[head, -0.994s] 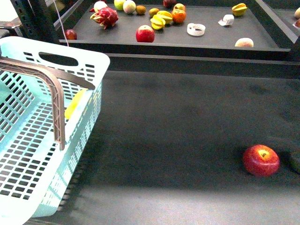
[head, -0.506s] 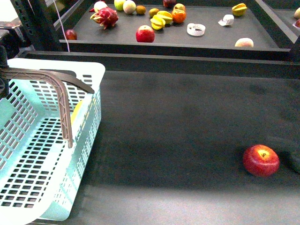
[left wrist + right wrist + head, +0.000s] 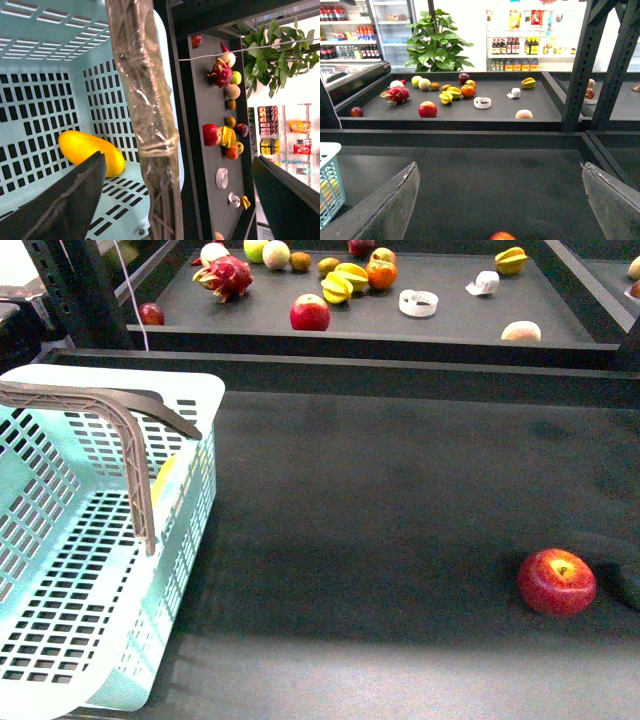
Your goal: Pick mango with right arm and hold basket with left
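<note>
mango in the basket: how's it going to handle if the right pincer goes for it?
The mango looks smooth and glossy, so probably slippery under the pads. Its elongated oval shape suggests it may roll sideways if nudged. It lies against the slotted wall of the basket, which probably stops a roll that way but may crowd one finger.

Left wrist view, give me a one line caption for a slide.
Open left gripper beside the wrapped handle of the turquoise basket, with the mango lying inside.
</note>
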`<control>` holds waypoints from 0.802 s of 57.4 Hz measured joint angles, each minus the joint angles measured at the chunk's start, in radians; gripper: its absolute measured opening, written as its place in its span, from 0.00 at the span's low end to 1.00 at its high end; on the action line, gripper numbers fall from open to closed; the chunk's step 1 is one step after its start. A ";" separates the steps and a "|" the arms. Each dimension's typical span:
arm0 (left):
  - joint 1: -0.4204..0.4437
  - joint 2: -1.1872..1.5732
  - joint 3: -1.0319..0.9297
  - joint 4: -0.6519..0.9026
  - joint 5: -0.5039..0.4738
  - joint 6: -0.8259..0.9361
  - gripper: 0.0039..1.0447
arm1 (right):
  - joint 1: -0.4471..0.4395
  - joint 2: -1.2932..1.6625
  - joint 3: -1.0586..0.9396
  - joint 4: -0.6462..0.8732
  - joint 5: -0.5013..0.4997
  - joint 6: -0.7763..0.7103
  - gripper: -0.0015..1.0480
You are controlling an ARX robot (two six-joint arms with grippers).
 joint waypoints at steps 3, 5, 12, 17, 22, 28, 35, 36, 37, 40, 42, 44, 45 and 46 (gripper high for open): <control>-0.002 -0.064 -0.060 0.021 -0.003 0.063 0.96 | 0.000 0.000 0.000 0.000 0.000 0.000 0.92; -0.002 -0.089 -0.079 0.021 -0.003 0.085 0.95 | 0.000 0.000 0.000 0.000 0.000 0.000 0.92; 0.019 -0.242 -0.172 -0.016 -0.005 0.161 0.95 | 0.000 0.000 0.000 0.000 0.000 0.000 0.92; 0.055 -0.381 -0.231 -0.070 0.000 0.211 0.95 | 0.000 0.000 0.000 0.000 0.000 0.000 0.92; 0.095 -0.518 -0.278 -0.137 0.005 0.261 0.95 | 0.000 0.000 0.000 0.000 0.000 0.000 0.92; 0.152 -0.730 -0.338 -0.264 0.031 0.303 0.95 | 0.000 0.000 0.000 0.000 0.000 0.000 0.92; 0.253 -0.940 -0.371 -0.421 0.100 0.333 0.95 | 0.000 0.000 0.000 0.000 0.000 0.000 0.92; 0.282 -0.988 -0.372 -0.468 0.122 0.341 0.95 | 0.000 0.000 0.000 0.000 0.000 0.000 0.92; 0.312 -1.033 -0.374 -0.512 0.142 0.351 0.95 | 0.000 0.000 0.000 0.000 0.000 0.000 0.92; 0.394 -1.123 -0.385 -0.578 0.211 0.382 0.95 | 0.000 0.000 0.000 0.000 0.000 0.000 0.92; 0.415 -1.144 -0.387 -0.584 0.212 0.394 0.95 | 0.000 0.000 0.000 0.000 0.000 0.000 0.92; 0.426 -1.152 -0.387 -0.585 0.213 0.402 0.95 | 0.000 0.000 0.000 0.000 0.000 0.000 0.92; 0.427 -1.154 -0.387 -0.586 0.215 0.406 0.95 | 0.000 0.000 0.000 0.000 0.000 0.000 0.92; 0.427 -1.154 -0.387 -0.586 0.216 0.407 0.95 | 0.000 0.000 0.000 0.000 0.000 0.000 0.92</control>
